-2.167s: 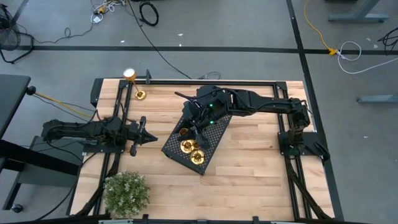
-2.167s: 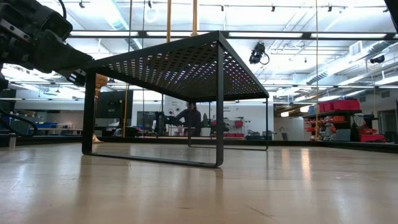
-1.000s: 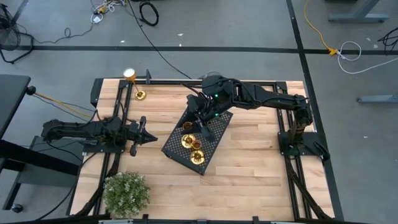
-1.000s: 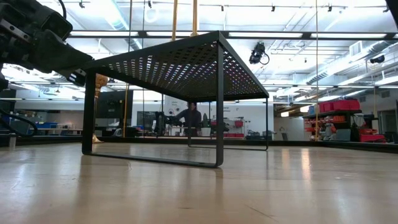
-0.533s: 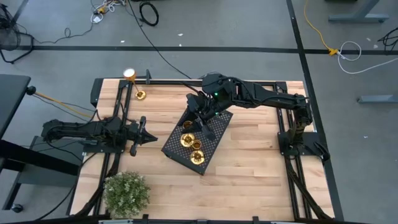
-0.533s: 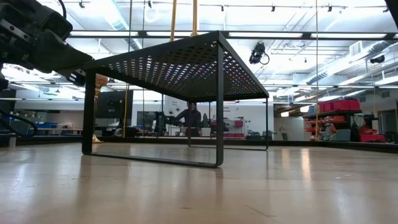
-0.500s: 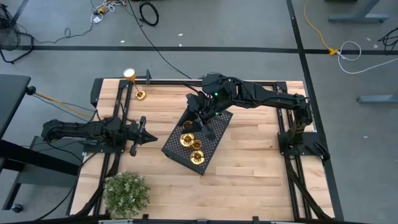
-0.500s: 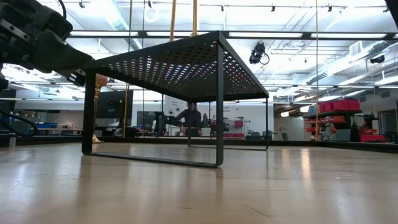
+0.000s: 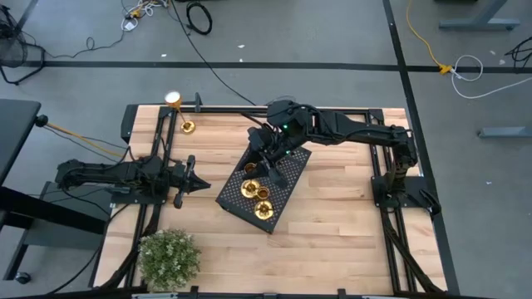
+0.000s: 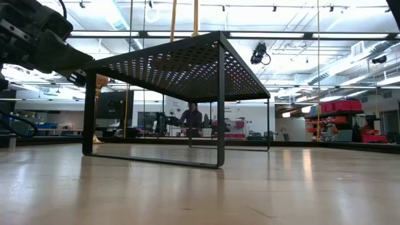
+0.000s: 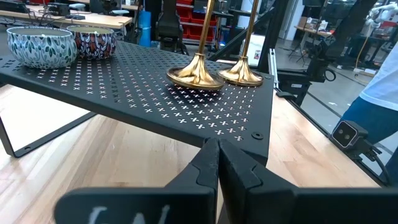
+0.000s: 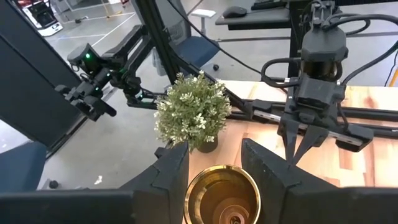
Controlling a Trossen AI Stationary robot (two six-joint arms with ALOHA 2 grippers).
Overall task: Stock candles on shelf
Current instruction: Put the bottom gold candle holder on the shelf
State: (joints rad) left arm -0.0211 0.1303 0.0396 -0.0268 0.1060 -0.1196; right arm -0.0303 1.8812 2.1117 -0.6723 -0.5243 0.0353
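From above, the right gripper (image 9: pixel 268 158) hangs over the far end of the shelf (image 9: pixel 283 193), two candles (image 9: pixel 249 188) standing just nearer on the mesh; a third (image 9: pixel 187 126) sits far off. Its wrist view shows its fingers (image 12: pixel 171 171) straddling a candle's (image 12: pixel 222 196) gold top, contact unclear. The left gripper (image 11: pixel 211 163), pressed together, waits beside the shelf.

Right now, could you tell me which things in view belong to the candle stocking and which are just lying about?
Job: shelf; two candles on it; one of them at the right gripper; third candle, off the shelf.
Lying about: patterned tins on the shelf; plant; left gripper, shut, waiting beside the shelf.
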